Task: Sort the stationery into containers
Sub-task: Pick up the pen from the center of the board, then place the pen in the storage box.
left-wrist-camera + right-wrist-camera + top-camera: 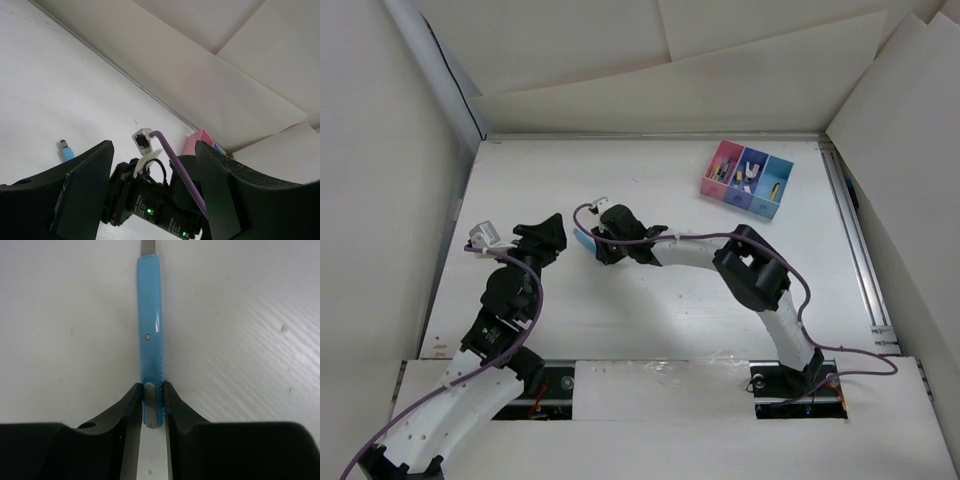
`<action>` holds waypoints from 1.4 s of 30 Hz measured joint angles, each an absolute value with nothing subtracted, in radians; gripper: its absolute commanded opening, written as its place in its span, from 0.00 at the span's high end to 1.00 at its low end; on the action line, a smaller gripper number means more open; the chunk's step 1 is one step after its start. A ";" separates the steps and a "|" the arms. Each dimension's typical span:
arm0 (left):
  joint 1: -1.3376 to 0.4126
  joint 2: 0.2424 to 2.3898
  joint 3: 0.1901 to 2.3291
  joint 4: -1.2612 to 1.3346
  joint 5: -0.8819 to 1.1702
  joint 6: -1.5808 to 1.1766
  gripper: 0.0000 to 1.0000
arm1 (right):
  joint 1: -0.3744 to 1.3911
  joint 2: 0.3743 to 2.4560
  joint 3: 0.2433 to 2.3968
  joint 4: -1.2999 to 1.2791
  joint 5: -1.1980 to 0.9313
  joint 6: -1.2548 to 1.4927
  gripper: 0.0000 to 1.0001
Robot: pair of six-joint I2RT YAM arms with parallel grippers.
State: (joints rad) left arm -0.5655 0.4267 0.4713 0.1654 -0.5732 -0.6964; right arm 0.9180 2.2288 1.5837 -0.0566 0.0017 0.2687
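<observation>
Three-compartment tray [740,203], far right, holds small pieces [747,178].
Right wrist view alone shows right gripper [152,390] pinching the light blue utility knife; left gripper [152,165] gapes empty.

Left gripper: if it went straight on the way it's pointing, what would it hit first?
Likely the right arm's wrist with its purple cable, dead ahead of the left gripper; depth is unclear.

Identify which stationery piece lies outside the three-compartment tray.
The light blue utility knife, lying flat on the table and pinched by the right gripper. The other pieces visible sit inside the tray.
</observation>
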 measured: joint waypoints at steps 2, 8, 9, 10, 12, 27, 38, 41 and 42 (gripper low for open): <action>-0.566 0.437 0.470 0.167 -0.571 -0.696 0.36 | 0.918 2.182 1.512 -0.040 0.008 0.288 0.99; -0.565 0.477 0.459 0.181 -0.539 -0.696 0.36 | 0.910 2.039 1.327 -0.042 0.011 0.348 1.00; -0.566 0.489 0.459 0.182 -0.530 -0.696 0.36 | 0.906 2.016 1.303 -0.044 0.012 0.359 1.00; -0.566 0.501 0.459 0.183 -0.524 -0.696 0.36 | 0.897 1.993 1.282 -0.043 0.010 0.369 1.00; -0.566 0.521 0.459 0.183 -0.511 -0.696 0.36 | 0.870 1.939 1.239 -0.039 0.008 0.391 1.00; -0.565 0.754 0.492 0.242 -0.319 -0.661 0.19 | 0.423 1.475 1.055 0.041 0.030 0.510 1.00; -0.566 0.874 0.519 0.278 -0.154 -0.614 0.00 | 0.119 1.515 1.064 0.004 0.163 0.572 1.00; -0.566 0.875 0.519 0.295 -0.137 -0.605 0.00 | 0.080 1.585 1.096 -0.025 0.188 0.581 1.00; -0.566 0.875 0.519 0.298 -0.133 -0.602 0.00 | 0.071 1.606 1.105 -0.035 0.199 0.583 1.00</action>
